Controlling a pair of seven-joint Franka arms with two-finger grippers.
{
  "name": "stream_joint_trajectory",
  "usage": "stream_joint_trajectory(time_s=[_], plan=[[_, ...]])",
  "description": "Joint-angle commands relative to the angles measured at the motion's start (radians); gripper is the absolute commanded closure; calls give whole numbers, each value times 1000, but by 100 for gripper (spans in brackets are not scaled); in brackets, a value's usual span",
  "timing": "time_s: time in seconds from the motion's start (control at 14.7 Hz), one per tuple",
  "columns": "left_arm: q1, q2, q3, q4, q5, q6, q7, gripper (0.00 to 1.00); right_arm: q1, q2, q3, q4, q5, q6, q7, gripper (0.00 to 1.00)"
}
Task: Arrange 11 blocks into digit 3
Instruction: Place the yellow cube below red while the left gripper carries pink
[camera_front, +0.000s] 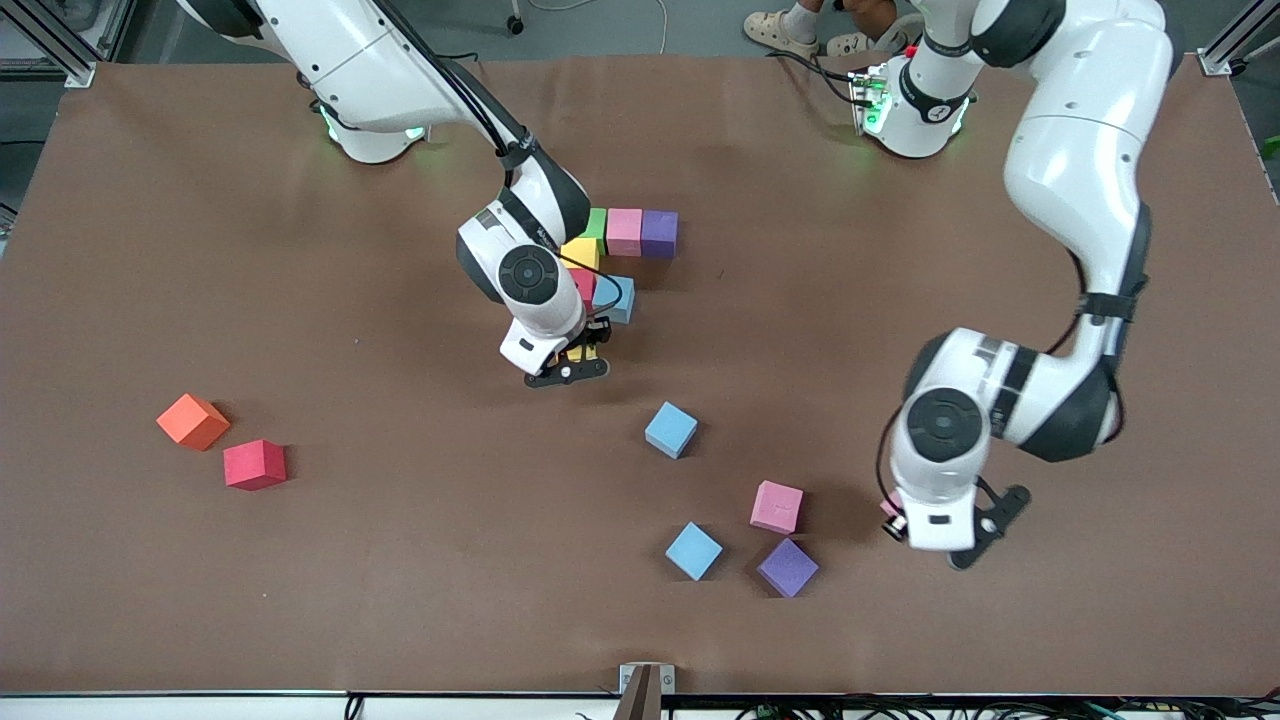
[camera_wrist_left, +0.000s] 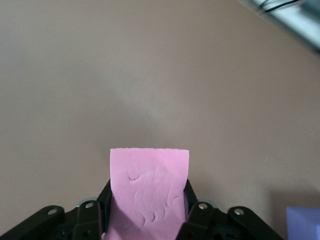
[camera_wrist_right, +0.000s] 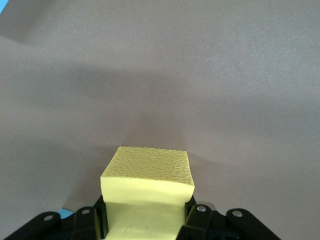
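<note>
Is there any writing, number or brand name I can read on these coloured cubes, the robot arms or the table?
None can be read.
The pink block in the left pincer shows only dents, no letters.
The yellow block in the right pincer is plain.
The arms show no legible marking.
</note>
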Motion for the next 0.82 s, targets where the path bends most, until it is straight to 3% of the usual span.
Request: stream_joint_trajectory(time_s=[0.0, 0.48, 0.75], plan=[[-80, -33, 10, -26, -18, -129, -226, 96, 2, -34, -1, -69, -22, 1, -1, 52], [-238, -31, -42, -25, -142, -292, -688, 96, 5, -55, 1, -109, -22, 12, 0, 52], [-308, -22, -40, -25, -209, -300, -859, 96, 7, -55, 5, -111, -19, 23, 7, 52]])
